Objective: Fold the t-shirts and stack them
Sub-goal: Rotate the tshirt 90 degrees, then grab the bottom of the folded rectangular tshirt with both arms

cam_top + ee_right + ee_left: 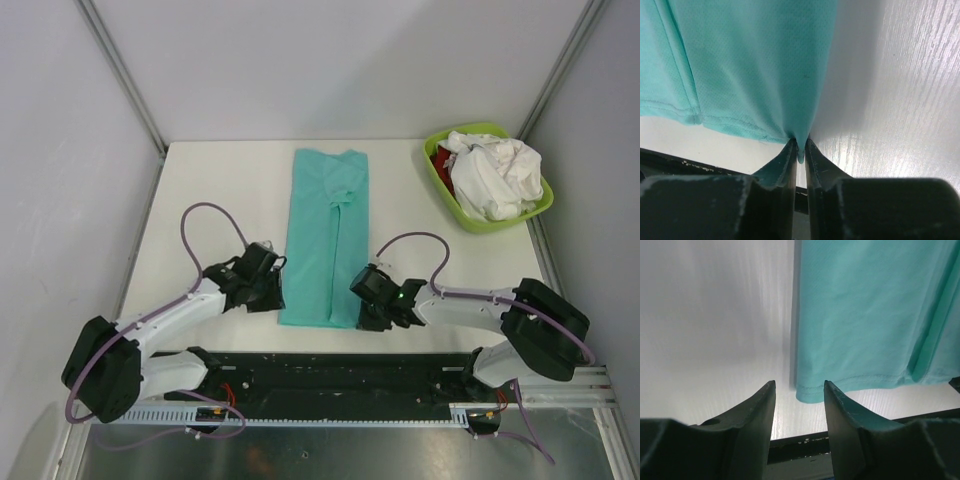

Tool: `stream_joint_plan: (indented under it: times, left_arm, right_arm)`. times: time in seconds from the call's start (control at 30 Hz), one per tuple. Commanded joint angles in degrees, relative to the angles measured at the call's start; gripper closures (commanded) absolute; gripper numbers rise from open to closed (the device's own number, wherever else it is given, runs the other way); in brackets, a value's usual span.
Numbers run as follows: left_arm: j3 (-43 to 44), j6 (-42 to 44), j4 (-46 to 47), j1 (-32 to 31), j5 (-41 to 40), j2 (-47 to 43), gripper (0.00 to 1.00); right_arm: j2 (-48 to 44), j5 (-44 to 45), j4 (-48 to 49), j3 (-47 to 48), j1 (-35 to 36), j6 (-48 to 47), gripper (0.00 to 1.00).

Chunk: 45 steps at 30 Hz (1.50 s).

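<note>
- Teal cloth t-shirt (325,235): lies flat on the white table (220,190), folded lengthwise into a long narrow strip. It runs from the table's far middle to the near edge, its hem at the near end.
- Left gripper (272,298): released, fingers spread. In the left wrist view the hem's near left corner lies in line with the gap between the fingers, and neither finger is closed on it.
- Right gripper (368,312): clenched on the teal cloth t-shirt at its near right hem corner. In the right wrist view the fabric is pulled to a point between the closed fingers.
- Lime-green plastic basin (440,185): stands at the far right corner of the table, well apart from the strip. It holds a heap of crumpled white t-shirts (495,175), with a red t-shirt (444,158) showing at its left wall.
- Black base rail (330,370): runs along the near table edge, just beside the hem and both grippers.
- Purple cables (205,225): arch over each arm, beside the strip.
</note>
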Motion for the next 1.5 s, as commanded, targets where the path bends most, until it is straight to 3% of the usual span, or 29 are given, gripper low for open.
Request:
stream_joint_plan:
  times: [0.0,0.13,0.3,0.67,1.1,1.47]
  left_arm:
    - [-2.3,-2.8,0.7,-0.9,0.4,-2.7,0.52]
    - [-2.6,-2.1,0.7,-1.1,-0.3,-2.2,0.52]
    - [-1.8,-1.3,0.7,-1.1,-1.8,-0.3,0.53]
    - [-0.9,0.8,3.8,-1.1,-1.4,4.9,0.58]
    - [-2.8,-1.1,3.9,-1.1,-2.5,5.9,0.62]
    - [-2.5,-0.4,3.8,-1.1,0.0,1.9,0.60]
  right_arm:
    - [-3.4,-1.8,-1.1,-0.6,0.5,-2.0,0.78]
    - [-7.3,-1.2,-3.0,-0.6,0.6,-1.7,0.62]
    - [-10.9,0.1,-4.8,-0.8,-1.3,-1.8,0.56]
    - [-5.2,-3.8,1.0,-1.4,-6.4,-4.5,0.56]
    - [-0.4,-3.3,2.3,-1.9,-5.1,-4.0,0.60]
    - [-0.2,-2.1,1.9,-2.0,-3.8,-3.0,0.60]
